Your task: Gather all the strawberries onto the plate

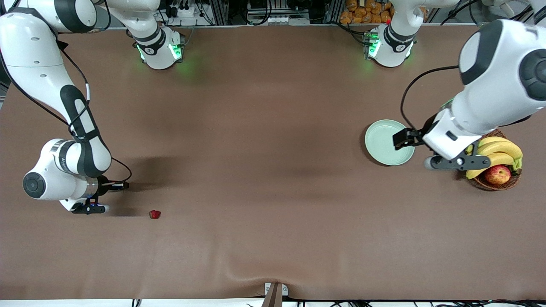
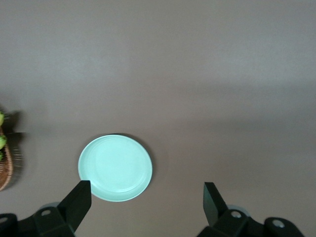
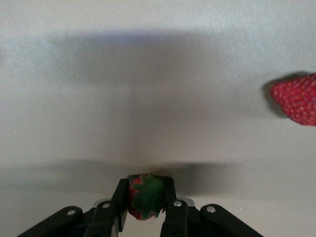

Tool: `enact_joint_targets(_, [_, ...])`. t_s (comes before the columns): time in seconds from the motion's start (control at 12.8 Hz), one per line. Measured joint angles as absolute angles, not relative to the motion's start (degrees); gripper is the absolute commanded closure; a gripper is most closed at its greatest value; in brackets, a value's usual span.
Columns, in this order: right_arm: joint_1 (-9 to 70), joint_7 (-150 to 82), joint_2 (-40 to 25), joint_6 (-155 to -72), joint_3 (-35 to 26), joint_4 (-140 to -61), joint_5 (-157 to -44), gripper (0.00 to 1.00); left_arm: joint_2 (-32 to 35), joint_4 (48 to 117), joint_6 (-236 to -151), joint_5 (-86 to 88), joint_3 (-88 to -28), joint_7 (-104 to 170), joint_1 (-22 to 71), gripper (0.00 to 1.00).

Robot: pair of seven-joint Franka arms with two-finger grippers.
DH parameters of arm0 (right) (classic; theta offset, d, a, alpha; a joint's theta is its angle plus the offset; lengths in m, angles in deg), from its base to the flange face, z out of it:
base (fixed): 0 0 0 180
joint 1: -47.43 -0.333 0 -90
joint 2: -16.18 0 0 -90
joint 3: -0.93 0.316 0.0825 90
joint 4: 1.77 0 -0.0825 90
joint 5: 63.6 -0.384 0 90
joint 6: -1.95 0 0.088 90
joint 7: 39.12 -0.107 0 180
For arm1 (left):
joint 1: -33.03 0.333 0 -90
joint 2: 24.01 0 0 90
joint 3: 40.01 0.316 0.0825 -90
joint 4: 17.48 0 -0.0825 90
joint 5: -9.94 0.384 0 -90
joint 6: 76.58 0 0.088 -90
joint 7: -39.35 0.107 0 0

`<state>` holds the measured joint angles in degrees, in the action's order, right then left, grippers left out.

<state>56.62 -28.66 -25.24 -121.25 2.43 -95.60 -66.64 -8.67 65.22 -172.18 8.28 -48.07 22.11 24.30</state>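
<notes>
In the right wrist view my right gripper is shut on a small red strawberry, its green cap facing the camera, just above the brown table. Another strawberry lies loose on the table close by. The front view shows a third strawberry at the right arm's end, with my right gripper low beside it and the held berry hidden. The pale mint-green plate sits empty at the left arm's end. My left gripper hangs over the plate's rim. Its jaws stand wide open above the plate, holding nothing.
A brown wicker basket with bananas and a red-yellow apple stands beside the plate, at the left arm's end, partly under the left arm. The basket's edge also shows in the left wrist view.
</notes>
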Motion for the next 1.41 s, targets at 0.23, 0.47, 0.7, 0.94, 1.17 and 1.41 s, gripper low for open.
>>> enact_joint_targets(0.23, [54.8, -28.9, -23.6, -121.9, 4.8, -91.4, -67.0, 0.94, -7.0, 65.2, -175.0, 8.2, -48.1, 18.9, 22.8, 0.00])
enact_joint_targets(0.47, [49.8, -35.9, -20.9, -121.0, 7.6, -89.7, -68.4, 0.94, -5.1, 65.2, -178.2, 8.1, -48.2, 14.5, 20.7, 0.00])
enact_joint_targets(0.7, [39.7, -47.7, -20.2, -119.3, 8.3, -89.8, -70.2, 0.94, -3.1, 65.2, -181.3, 8.1, -48.2, 10.3, 18.0, 0.00])
enact_joint_targets(0.94, [30.0, -56.7, -20.7, -119.4, 8.2, -90.3, -72.2, 0.86, -0.8, 65.2, -184.6, 8.1, -48.2, 5.1, 15.4, 0.00])
enact_joint_targets(1.17, [25.3, -57.1, -22.9, -123.7, 8.1, -91.0, -75.1, 0.86, 1.3, 65.2, -187.5, 8.1, -48.2, 0.5, 13.8, 0.00])
enact_joint_targets(1.41, [21.5, -57.1, -26.1, -128.7, 8.1, -91.0, -75.4, 0.83, 3.7, 65.2, -191.1, 8.1, -48.2, -4.0, 12.0, 0.00])
